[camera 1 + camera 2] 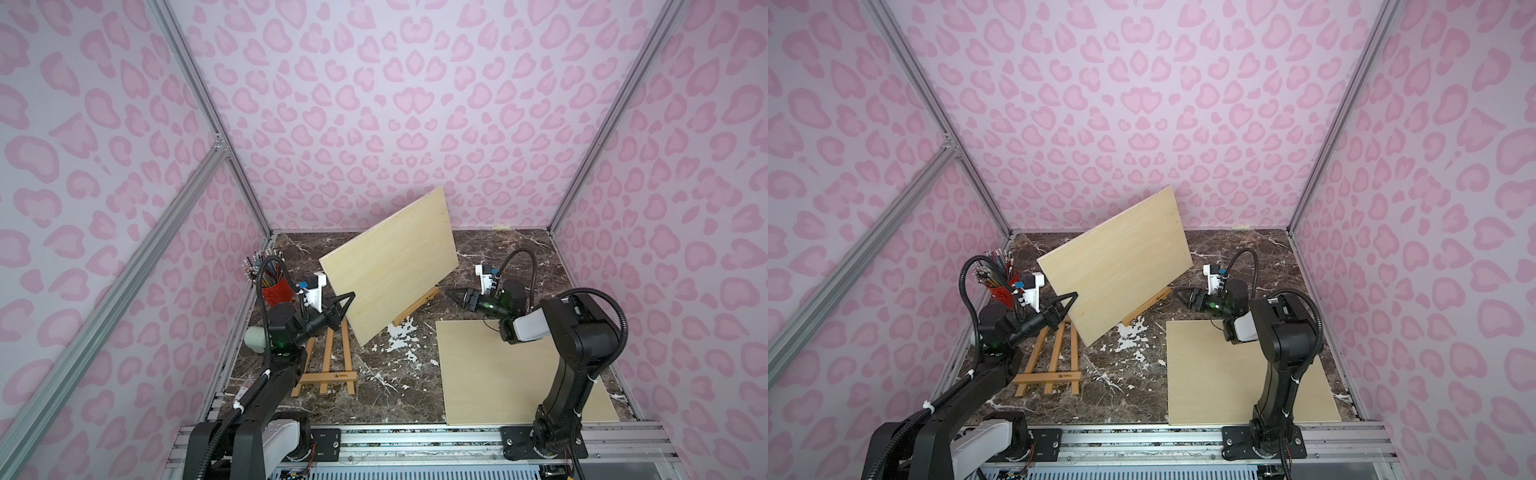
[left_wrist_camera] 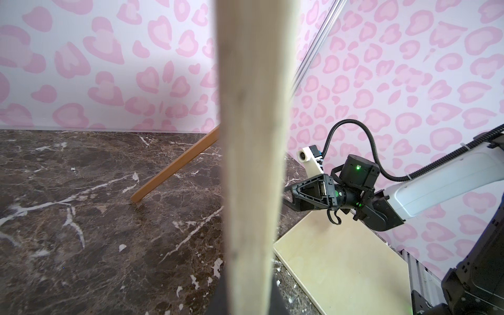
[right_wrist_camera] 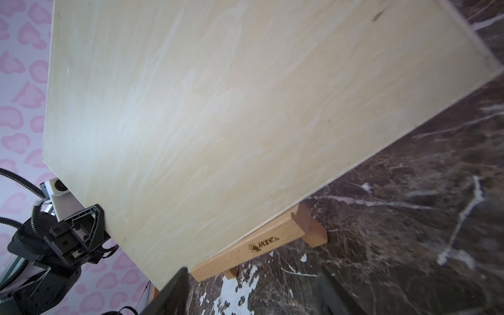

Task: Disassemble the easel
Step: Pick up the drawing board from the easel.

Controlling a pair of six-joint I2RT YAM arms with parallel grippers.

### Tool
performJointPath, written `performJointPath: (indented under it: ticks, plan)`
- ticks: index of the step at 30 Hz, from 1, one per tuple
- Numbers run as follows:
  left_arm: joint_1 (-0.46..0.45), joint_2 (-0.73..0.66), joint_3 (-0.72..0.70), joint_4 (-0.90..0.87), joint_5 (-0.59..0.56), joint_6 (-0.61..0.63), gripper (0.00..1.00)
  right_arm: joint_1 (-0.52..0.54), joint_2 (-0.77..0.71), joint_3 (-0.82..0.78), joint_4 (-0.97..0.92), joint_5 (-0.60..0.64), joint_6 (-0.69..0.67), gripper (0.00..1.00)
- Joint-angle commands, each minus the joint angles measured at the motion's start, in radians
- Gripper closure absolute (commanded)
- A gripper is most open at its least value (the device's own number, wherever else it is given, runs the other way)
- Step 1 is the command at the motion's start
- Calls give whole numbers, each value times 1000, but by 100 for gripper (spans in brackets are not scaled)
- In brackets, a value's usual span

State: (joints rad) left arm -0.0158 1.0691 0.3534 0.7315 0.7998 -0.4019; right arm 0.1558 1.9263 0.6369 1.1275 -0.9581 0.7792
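A pale wooden board (image 1: 390, 266) (image 1: 1115, 266) leans tilted on a small wooden easel (image 1: 415, 309) (image 3: 261, 242), its lower edge along the easel's ledge. My left gripper (image 1: 349, 297) (image 1: 1073, 297) is shut on the board's left edge, and the left wrist view shows that edge (image 2: 249, 163) running between the dark fingers (image 2: 221, 297). My right gripper (image 1: 453, 294) (image 1: 1179, 294) (image 3: 253, 297) stands open just right of the ledge, low over the table, with nothing between its fingers. The easel's rear leg (image 2: 174, 169) slants down behind the board.
A second easel frame (image 1: 328, 365) is at the front left under my left arm. Another pale board (image 1: 519, 374) lies flat at the front right. A red cup of pencils (image 1: 276, 286) and a white lump (image 1: 255, 338) stand by the left wall.
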Motion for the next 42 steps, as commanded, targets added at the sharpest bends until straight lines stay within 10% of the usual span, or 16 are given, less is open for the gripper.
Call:
performJointPath:
  ticks: [1,26,42]
  plan:
    - [2,5,4,15,-21,-15,93,0,53,26,123,26,74,25]
    - [0,12,37,-29,6,-2,98,30,494,367,515,203,479,24]
    - [-1,5,108,-72,42,3,98,39,480,404,753,251,547,29]
